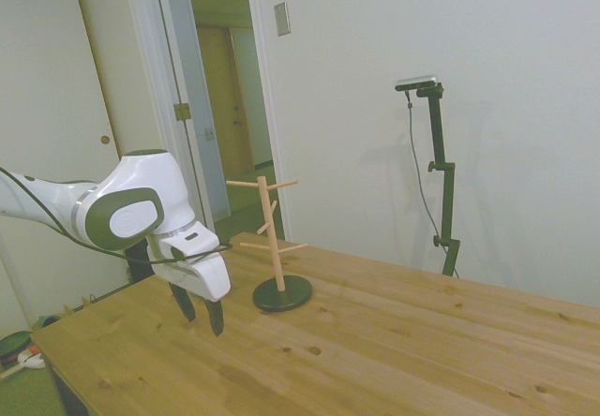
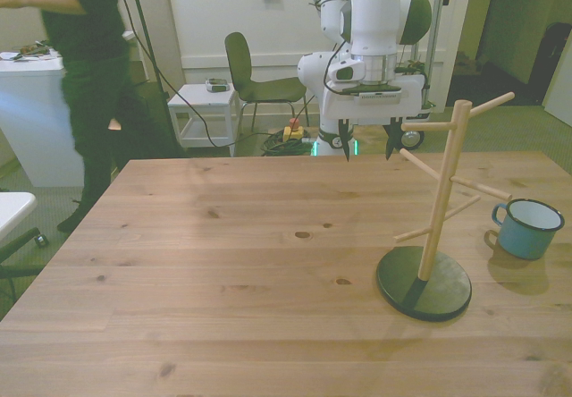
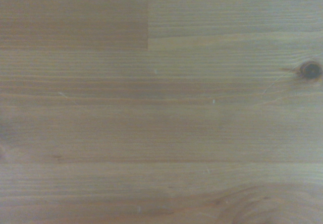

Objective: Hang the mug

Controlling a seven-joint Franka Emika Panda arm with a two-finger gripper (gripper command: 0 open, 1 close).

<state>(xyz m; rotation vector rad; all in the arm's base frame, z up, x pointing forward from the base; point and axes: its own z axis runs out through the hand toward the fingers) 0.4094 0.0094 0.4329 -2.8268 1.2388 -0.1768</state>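
- One mug (image 2: 527, 229) stands upright near the front view's right edge of the tabletop (image 2: 223, 263), just beside the rack.
- One wooden rack (image 2: 440, 209) on a dark round base, its pegs all bare.
- One gripper (image 2: 367, 140) hangs above the far edge, fingers spread wide, holding nothing.
- Broad bare wood lies toward the front view's left.
- One person (image 2: 85, 75) stands beyond the table's far left corner.

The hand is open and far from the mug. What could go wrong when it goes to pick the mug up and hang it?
1. The mug tree stands between the hand and the mug in the front view, so a direct sweep might hit its pegs.
2. The mug sits near the table edge; a nudge could push it off.
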